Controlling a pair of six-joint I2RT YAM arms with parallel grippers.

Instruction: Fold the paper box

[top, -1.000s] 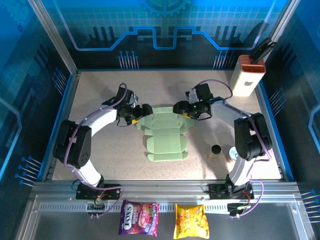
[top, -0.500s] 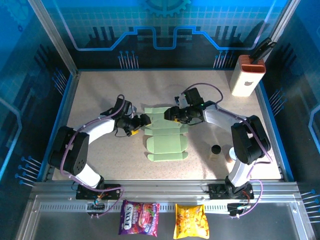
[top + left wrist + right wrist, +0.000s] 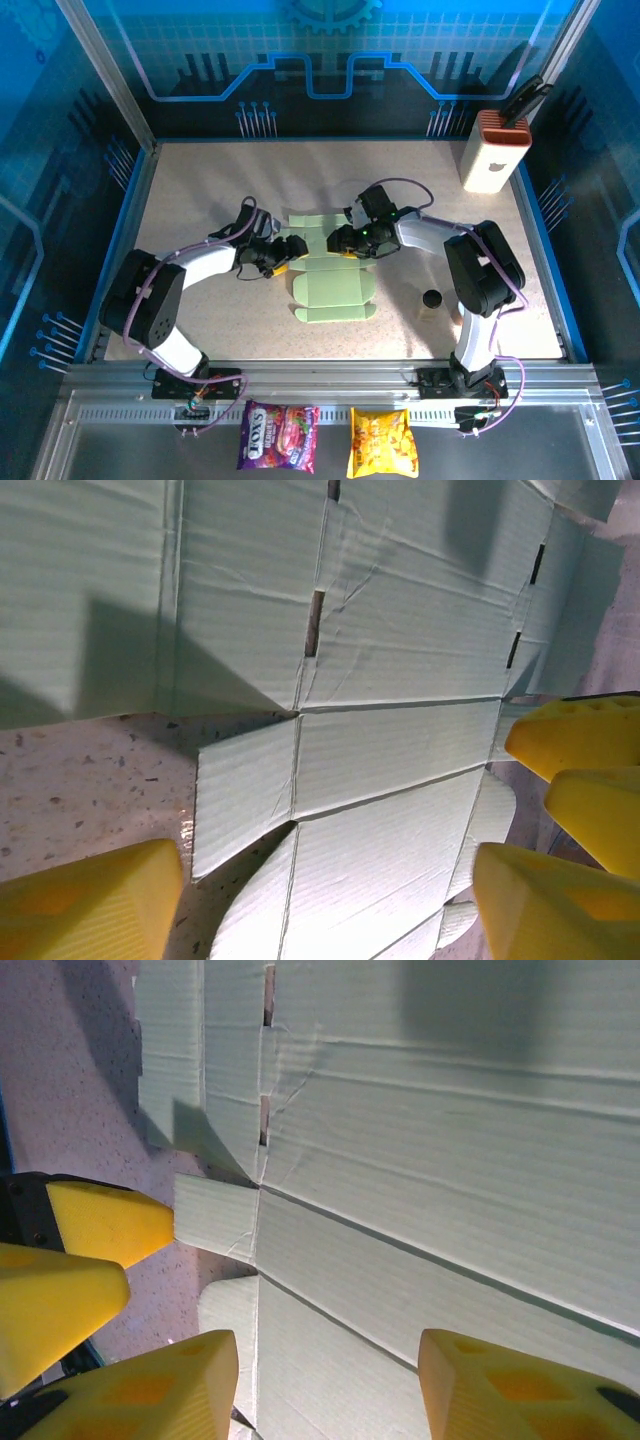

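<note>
A: Quick one. Since a second ago both arms swung inward and toward the near side. The left arm [image 3: 205, 258] is now at the sheet's left edge. The right arm [image 3: 430, 232] has come in over the sheet itself.

B: Did the sheet move?

A: Not that I can tell. The paper box [image 3: 335, 290] lies flat and unfolded mid-bench [image 3: 200, 190], between the two arms.

B: Jaws?

A: Left jaws are open. In the left wrist view one yellow fingertip [image 3: 90, 900] is over bare bench just beside a small side flap [image 3: 245, 800], and the other is over the card. Right jaws are open too, straddling a crease [image 3: 400, 1250]. Neither pair has anything pinched.

B: Step?

A: I'd call it the very first fold, still lining up on that left side. No panel is raised yet and every flap is down.

B: Next move?

A: Probably a fingertip under the flap's edge to hinge it up along the crease, while the other arm pins the middle panel. The card is thin and flush to the bench, so I'd guess it may slide or buckle instead of folding cleanly.
</note>
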